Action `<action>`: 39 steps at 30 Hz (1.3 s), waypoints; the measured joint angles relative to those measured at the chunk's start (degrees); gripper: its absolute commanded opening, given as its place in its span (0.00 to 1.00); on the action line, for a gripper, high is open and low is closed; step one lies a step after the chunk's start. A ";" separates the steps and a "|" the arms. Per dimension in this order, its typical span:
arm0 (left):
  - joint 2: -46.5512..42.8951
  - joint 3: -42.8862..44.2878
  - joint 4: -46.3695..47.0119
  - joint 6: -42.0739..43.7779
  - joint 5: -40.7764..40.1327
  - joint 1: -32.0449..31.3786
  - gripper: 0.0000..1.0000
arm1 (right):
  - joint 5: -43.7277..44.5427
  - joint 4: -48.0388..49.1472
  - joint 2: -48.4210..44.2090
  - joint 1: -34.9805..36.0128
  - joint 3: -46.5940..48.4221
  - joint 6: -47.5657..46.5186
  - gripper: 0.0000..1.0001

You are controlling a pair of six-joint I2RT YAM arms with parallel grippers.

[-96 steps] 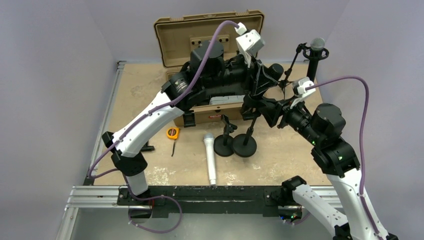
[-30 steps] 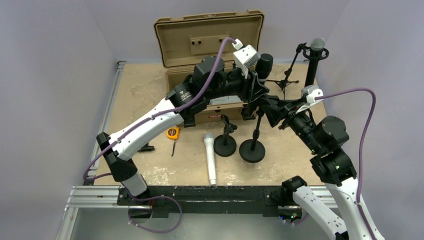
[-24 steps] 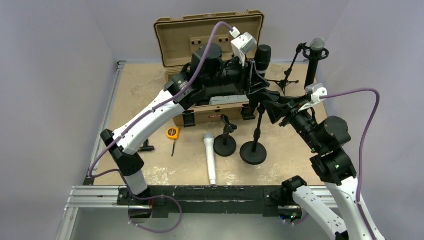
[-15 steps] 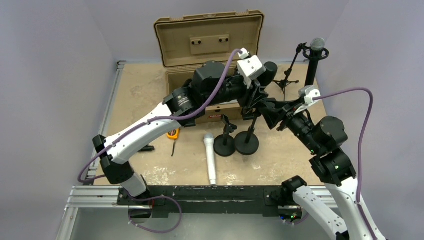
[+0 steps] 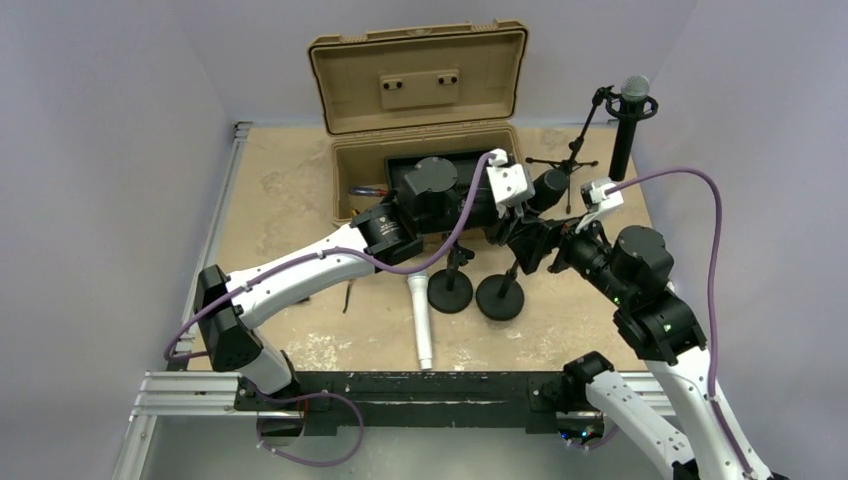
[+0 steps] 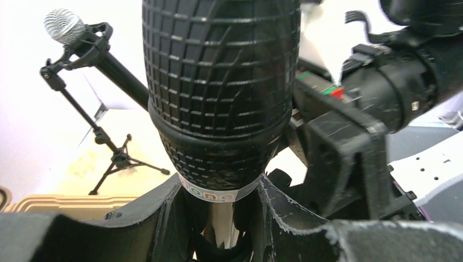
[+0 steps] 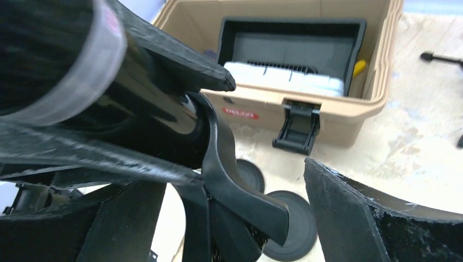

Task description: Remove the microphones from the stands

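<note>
A black microphone [image 5: 550,185] with a mesh head [image 6: 218,82] is gripped just below its printed band by my left gripper [image 5: 520,205], whose jaws [image 6: 221,191] are shut on its handle. The handle [image 7: 158,125] runs down into the black clip [image 7: 240,191] of a round-based stand [image 5: 500,297]. My right gripper [image 5: 530,245] straddles that clip with its jaws wide apart [image 7: 235,174]. The right finger [image 7: 371,218] is clear of the clip. The stand's base also shows below in the right wrist view [image 7: 292,224].
A second round-based stand [image 5: 450,290] with an empty clip is just left of it. A white microphone [image 5: 420,315] lies on the table. An open tan case [image 5: 425,150] is behind, with a small tripod [image 5: 570,160] stand holding a black microphone with a grey head [image 5: 632,95] at the back right.
My left gripper has come down and nearer with the black microphone. The stand swayed and its base slid about the table. My right gripper has followed it lower.
</note>
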 measured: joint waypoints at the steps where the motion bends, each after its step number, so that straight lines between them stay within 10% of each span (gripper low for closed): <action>1: -0.31 -1.01 1.01 0.02 0.79 0.00 0.00 | -0.31 -0.79 0.00 0.00 -0.33 0.44 0.95; 39: 5.53 3.82 -1.62 -1.70 22.01 4.81 0.00 | -3.91 -7.06 -4.46 -0.13 -0.20 1.36 0.80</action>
